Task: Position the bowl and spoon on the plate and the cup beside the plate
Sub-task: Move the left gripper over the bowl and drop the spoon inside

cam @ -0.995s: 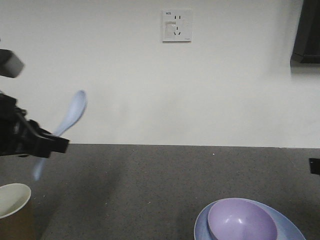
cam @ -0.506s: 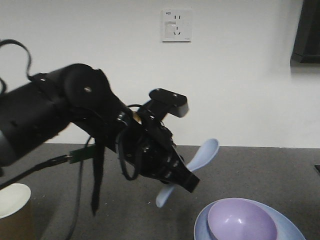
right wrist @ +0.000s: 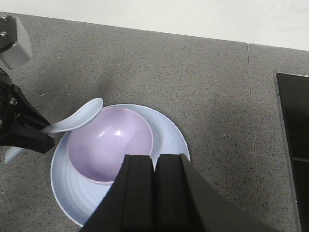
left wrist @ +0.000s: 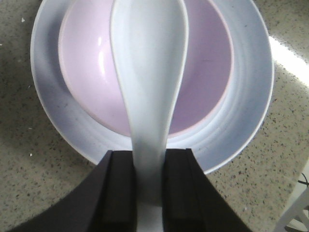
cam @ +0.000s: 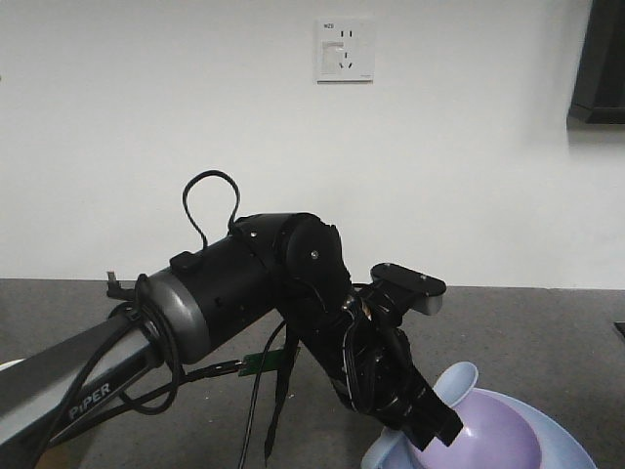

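Found the purple bowl (right wrist: 110, 145) seated upright on the pale blue plate (right wrist: 164, 140), lower centre of the right wrist view, offset toward the plate's upper left so that more bare rim shows at right and below. Saw nothing lying inside the bowl. Noted the pale blue spoon (left wrist: 147, 72) clamped by its handle between the two black fingers of the left gripper (left wrist: 148, 164), scoop reaching over the bowl; from the left wrist view, appears laid across the bowl's middle; from the right wrist view, tip sits at the bowl's upper-left rim. Cannot tell whether scoop and bowl touch. Recorded the right gripper (right wrist: 155, 162) at bottom centre of its own view, above the plate's lower edge, fingers pressed together with nothing between them. Noted a speckled grey counter (right wrist: 203, 72) under everything, a black panel (right wrist: 294, 145) at the right edge, and a wall socket (cam: 345, 49) at upper centre of the front view. Found the left arm (cam: 244, 283) and its cables blocking the plate's left part in that front view.
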Controlling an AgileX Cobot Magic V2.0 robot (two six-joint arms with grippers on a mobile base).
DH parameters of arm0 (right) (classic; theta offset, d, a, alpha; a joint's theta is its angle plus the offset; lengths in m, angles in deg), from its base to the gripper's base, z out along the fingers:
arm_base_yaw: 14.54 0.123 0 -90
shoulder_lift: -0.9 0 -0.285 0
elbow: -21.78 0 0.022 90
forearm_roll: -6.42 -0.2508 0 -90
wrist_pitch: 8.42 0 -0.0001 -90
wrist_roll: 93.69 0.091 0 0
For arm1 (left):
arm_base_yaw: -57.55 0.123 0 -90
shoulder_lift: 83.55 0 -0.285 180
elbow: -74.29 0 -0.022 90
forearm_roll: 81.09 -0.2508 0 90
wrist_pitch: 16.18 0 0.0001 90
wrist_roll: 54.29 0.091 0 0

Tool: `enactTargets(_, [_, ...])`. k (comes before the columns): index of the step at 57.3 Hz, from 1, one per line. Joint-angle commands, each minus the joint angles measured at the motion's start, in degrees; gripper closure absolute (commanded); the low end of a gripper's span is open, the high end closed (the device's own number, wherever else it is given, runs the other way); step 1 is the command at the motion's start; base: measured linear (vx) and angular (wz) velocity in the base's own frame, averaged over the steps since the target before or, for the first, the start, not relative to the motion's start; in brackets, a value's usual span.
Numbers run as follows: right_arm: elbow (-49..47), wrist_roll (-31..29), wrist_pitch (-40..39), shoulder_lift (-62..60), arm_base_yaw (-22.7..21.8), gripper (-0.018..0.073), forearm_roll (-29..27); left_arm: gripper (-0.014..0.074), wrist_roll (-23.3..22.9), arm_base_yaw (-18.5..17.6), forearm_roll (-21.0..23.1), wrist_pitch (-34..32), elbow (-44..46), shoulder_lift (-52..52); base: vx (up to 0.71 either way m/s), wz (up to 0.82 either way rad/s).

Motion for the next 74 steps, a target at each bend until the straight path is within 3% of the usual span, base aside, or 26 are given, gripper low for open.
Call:
enactTargets(1, [-1.7, -0.35, -3.94, -0.19, -0.39, 0.0571, 0.17, 0.0592, -0.82, -0.12, 1.52, -4.33, 2.07, -3.24, 0.0, 0.0])
enactTargets(10, [-1.7, -0.35, -3.86, -0.19, -0.39, 0.0571, 0.19, 0.0572, -0.89, -0.12, 1.52, -6.84, 2.21, -2.58, 0.0, 0.0])
enactTargets(19, [-1.7, -0.35, -3.86, -0.19, -0.39, 0.0571, 0.19, 0.0494, -0.83, -0.12, 1.62, -7.32, 2.21, -2.25, 0.0, 0.0])
enactTargets(41, [-1.7, -0.11, -3.65, -0.19, -0.39, 0.0571, 0.01, 0.0134, 0.12, -0.12, 4.21, -9.74, 2.21, -2.25, 0.0, 0.0])
enactTargets(54, [-1.7, -0.11, -3.7, -0.19, -0.39, 0.0571, 0.01, 0.0094, 2.43, -0.12, 3.82, -8.86, 2.45, -4.12, 0.0, 0.0])
enactTargets(66, [-1.7, -0.11, -3.7, -0.19, -0.39, 0.0571, 0.01, 0.0094, 1.44, -0.02, -1.8, -3.22, 6.46, -9.33, 0.0, 0.0])
enactTargets(74, [-1.7, -0.24, -3.7, -0.19, -0.39, 0.0571, 0.05, 0.0115, -3.69, -0.02, -13.98, 1.71, 6.81, -14.28, 0.0, 0.0])
